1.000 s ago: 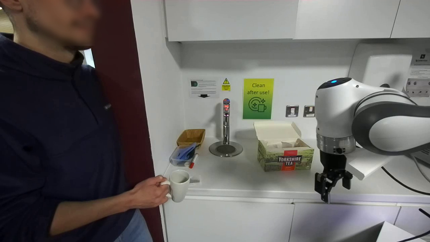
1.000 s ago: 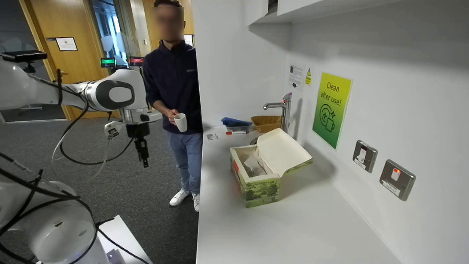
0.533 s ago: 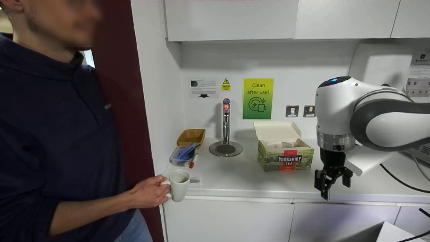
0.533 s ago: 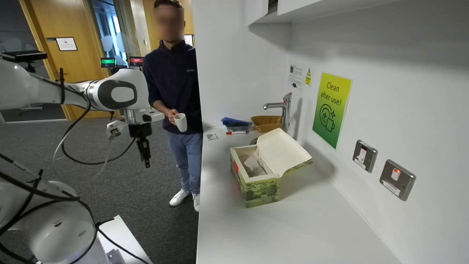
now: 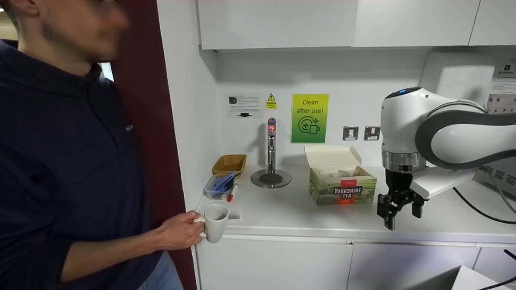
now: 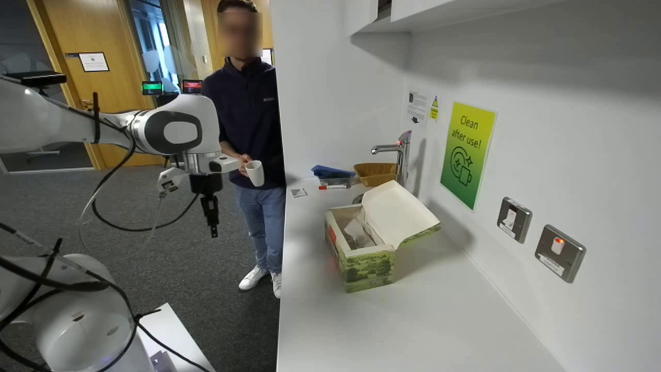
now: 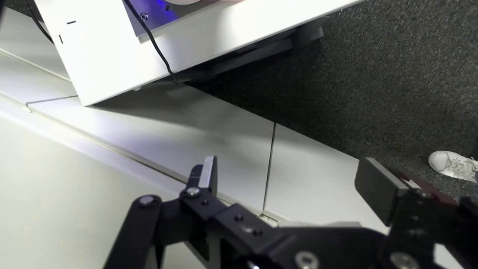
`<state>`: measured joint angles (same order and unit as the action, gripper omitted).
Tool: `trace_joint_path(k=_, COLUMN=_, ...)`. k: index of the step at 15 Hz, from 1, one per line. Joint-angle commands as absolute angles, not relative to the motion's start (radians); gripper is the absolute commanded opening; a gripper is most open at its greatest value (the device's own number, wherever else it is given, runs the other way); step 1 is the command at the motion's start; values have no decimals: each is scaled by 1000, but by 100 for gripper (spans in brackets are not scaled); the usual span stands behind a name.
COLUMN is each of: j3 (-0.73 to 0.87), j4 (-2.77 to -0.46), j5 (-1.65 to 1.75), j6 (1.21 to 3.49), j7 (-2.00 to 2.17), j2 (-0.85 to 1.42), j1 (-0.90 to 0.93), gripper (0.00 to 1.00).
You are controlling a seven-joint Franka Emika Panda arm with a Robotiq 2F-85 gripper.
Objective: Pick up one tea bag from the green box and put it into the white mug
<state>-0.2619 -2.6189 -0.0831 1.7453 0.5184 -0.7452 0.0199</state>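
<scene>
The green box [image 5: 322,194] stands on the counter with its lid open; it also shows in an exterior view [image 6: 369,272]. Pale tea bags [image 6: 360,232] show inside it. The white mug [image 5: 216,225] is held by its handle in a person's hand at the counter's front edge; it also shows in an exterior view [image 6: 255,173]. My gripper [image 5: 403,219] points down, open and empty, away from the box on the robot's side; it also shows in an exterior view [image 6: 213,231]. In the wrist view the fingers [image 7: 291,181] are wide apart. Box and mug are out of the wrist view.
A brown basket [image 5: 229,164], a clear tub [image 5: 217,187] with blue packets, a red-capped marker [image 5: 232,192] and a tap [image 5: 271,149] are at the counter's far end. The person [image 6: 242,119] stands there. Cables [image 6: 111,206] hang from the arm.
The arm and gripper have risen slightly in one exterior view and shifted right, towards the counter, in an exterior view. The person has shifted slightly. The box has not moved.
</scene>
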Motion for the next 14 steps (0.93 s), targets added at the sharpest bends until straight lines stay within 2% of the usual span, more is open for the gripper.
trace_joint_path(k=1, j3=-247, j4=-2589, j5=-53, j6=1731, j7=503, j2=-728, j1=0, gripper=100)
trace_joint_path(k=14, j3=-193, j4=-2514, j5=22, j6=1727, j7=475, j2=-704, j1=-46, gripper=100)
